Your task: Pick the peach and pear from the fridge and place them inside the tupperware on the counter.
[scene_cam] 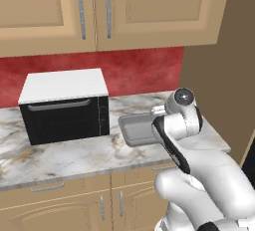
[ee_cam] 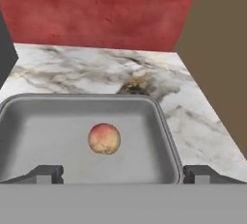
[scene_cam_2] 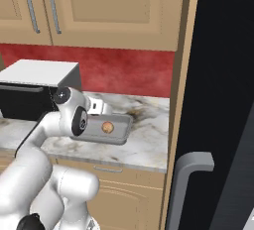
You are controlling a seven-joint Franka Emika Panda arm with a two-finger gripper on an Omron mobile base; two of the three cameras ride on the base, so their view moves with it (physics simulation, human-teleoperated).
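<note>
- peach lies in tupperware on counter, so 1st half looks done
- gripper over the container, fingers spread wide, holding nothing
- pear left to fetch; fridge at right, door looks open

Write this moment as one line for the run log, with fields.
peach: lying in tupperware on counter | gripper: open, empty, over tupperware | fridge: door open
</note>
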